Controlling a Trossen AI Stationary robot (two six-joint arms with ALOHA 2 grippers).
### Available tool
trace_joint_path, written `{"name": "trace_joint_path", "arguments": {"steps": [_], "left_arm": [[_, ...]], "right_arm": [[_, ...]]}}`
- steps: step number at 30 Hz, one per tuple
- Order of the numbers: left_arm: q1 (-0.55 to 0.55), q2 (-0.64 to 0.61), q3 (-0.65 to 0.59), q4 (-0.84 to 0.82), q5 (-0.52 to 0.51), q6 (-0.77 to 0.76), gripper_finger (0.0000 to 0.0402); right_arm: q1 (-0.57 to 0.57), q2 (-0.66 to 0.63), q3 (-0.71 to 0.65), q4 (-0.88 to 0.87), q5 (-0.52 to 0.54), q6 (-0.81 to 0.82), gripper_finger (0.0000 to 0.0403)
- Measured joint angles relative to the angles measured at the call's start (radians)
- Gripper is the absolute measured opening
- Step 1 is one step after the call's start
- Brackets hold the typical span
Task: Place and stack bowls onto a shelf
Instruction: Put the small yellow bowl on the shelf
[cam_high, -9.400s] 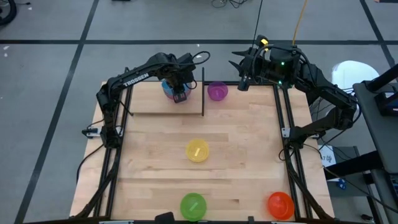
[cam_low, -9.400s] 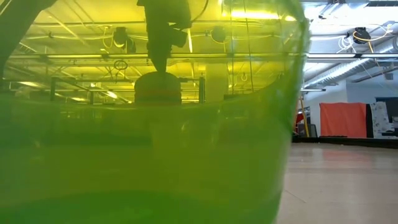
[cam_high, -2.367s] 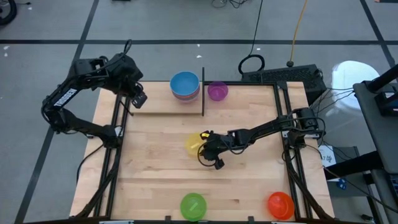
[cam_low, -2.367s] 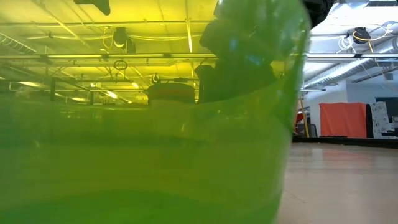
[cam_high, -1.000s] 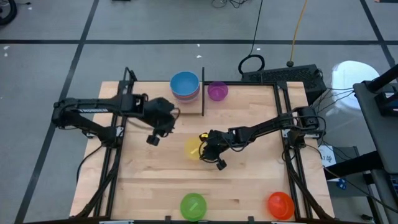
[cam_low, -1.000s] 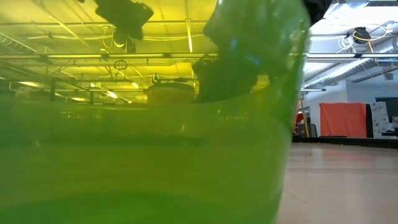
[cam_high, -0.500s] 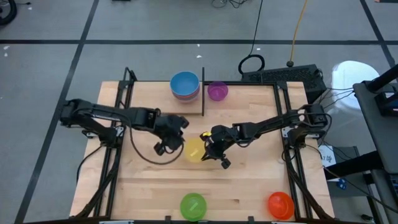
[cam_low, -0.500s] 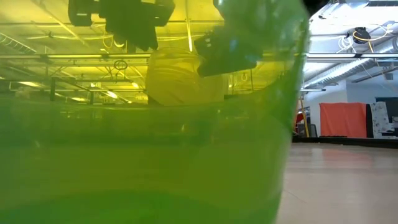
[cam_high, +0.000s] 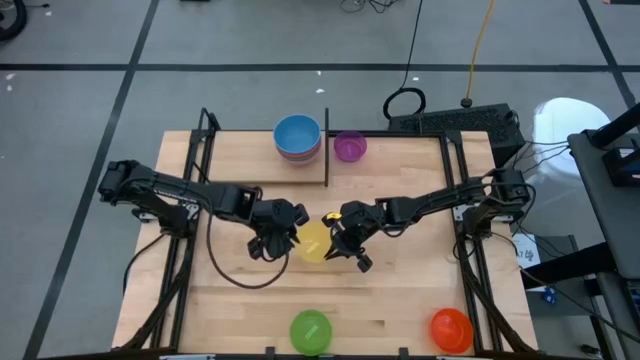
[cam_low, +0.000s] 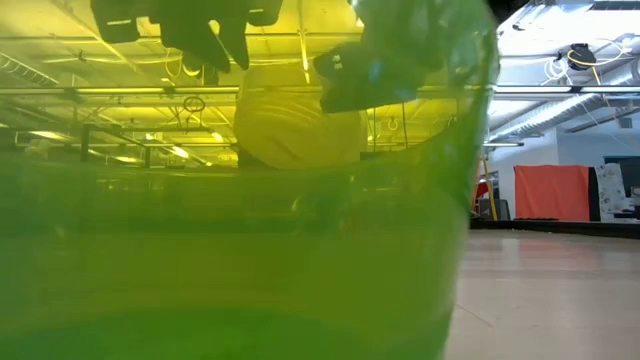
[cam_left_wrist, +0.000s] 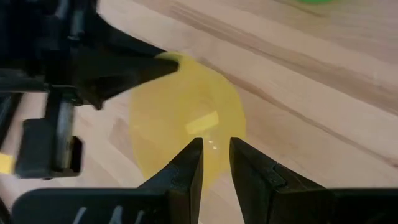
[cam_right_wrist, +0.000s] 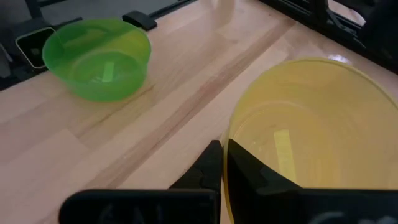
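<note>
A yellow bowl (cam_high: 311, 243) hangs tilted above the middle of the table, with my right gripper (cam_high: 333, 229) shut on its right rim. My left gripper (cam_high: 277, 240) stands open at the bowl's left side; in the left wrist view the bowl's edge (cam_left_wrist: 214, 152) lies in the gap between its fingertips. A blue bowl (cam_high: 297, 134) tops a stack on the shelf (cam_high: 240, 160), and a purple bowl (cam_high: 349, 146) sits just right of the shelf's black rod. A green bowl (cam_high: 310, 330) and an orange bowl (cam_high: 451, 329) rest on the table's near edge. My left gripper has its fingertips (cam_left_wrist: 196, 149) on either side of the yellow bowl's edge; I cannot tell whether they touch it. My right gripper pinches the yellow bowl's rim (cam_right_wrist: 229, 144), one finger inside and one outside. The fingers come from the table's right, slanting down. The bowl is lifted clear and tilted.
The green bowl (cam_low: 230, 250) stands right against the low camera and fills most of that view. The shelf's black upright rod (cam_high: 326, 150) rises at the far middle. Bare wood (cam_high: 410, 290) lies to the right of the grippers.
My left gripper has swung toward the table's near edge and down to the yellow bowl's left side, rolling as it came. My right gripper has come well down, and the yellow bowl has come off the table and tipped.
</note>
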Motion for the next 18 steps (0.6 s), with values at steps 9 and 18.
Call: {"name": "trace_joint_path", "arguments": {"steps": [9, 18], "left_arm": [[0.001, 0.0, 0.0, -0.01, -0.002, 0.06, 0.0085], [0.001, 0.078, 0.0, -0.025, 0.001, 0.115, 0.0085]], "right_arm": [[0.0, 0.0, 0.0, 0.001, -0.021, 0.006, 0.0], [0.001, 0.002, -0.002, 0.006, -0.029, 0.026, 0.0]]}}
